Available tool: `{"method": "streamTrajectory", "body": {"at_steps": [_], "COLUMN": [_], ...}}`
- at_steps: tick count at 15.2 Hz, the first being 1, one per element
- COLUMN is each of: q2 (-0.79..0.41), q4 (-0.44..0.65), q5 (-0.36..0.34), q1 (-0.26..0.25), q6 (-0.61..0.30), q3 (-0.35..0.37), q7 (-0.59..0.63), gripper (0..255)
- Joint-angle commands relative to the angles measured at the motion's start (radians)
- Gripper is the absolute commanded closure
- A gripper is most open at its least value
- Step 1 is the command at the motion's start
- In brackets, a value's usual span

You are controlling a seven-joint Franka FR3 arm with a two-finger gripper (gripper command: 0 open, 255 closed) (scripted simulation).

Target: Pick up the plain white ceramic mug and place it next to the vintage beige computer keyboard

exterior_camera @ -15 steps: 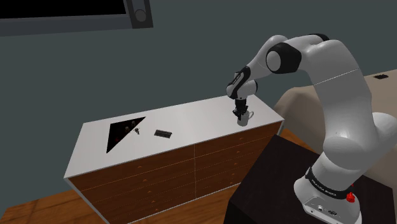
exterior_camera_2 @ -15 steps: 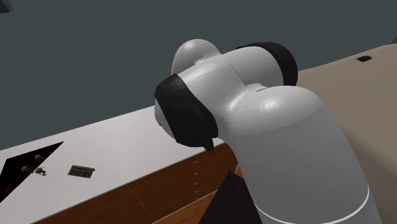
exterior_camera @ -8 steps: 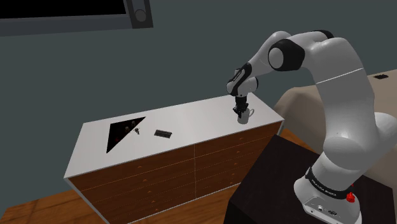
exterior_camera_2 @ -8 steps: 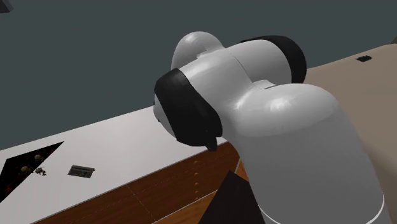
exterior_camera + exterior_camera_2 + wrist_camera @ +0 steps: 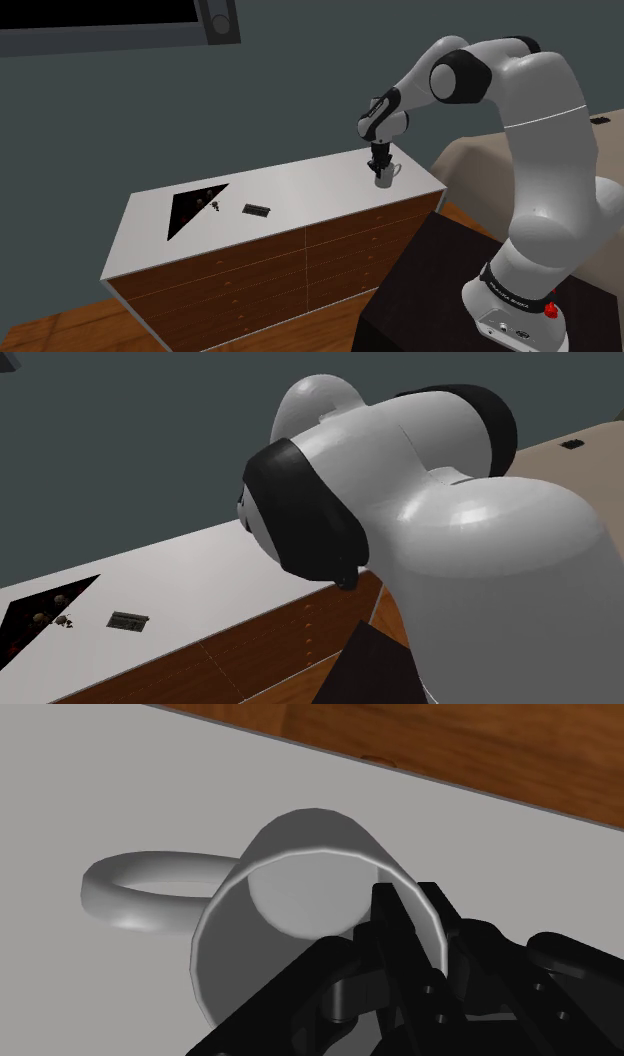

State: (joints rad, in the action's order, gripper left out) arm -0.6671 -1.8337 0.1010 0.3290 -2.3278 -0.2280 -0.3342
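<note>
Dark grey walls — at one end of the white-topped dresser (image 5: 300, 185), the hand (image 5: 380, 168) grips the pale mug (image 5: 386, 178).

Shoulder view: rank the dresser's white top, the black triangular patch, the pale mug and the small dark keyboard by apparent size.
Largest: flat white dresser top
Next: black triangular patch
Smallest: pale grey handled mug and small dark flat keyboard, which look alike, so unranked.
</note>
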Motion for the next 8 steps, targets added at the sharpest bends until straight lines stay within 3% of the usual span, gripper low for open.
{"method": "streamTrajectory", "body": {"at_steps": [1, 8], "q2": [0.025, 0.096], "q4": [-0.009, -0.016], "q5": [-0.005, -0.021], "q1": [-0.004, -0.013], "q6": [0.016, 0.079], "q3": [-0.004, -0.017], "q7": [0.001, 0.007], "gripper": [255, 255]}}
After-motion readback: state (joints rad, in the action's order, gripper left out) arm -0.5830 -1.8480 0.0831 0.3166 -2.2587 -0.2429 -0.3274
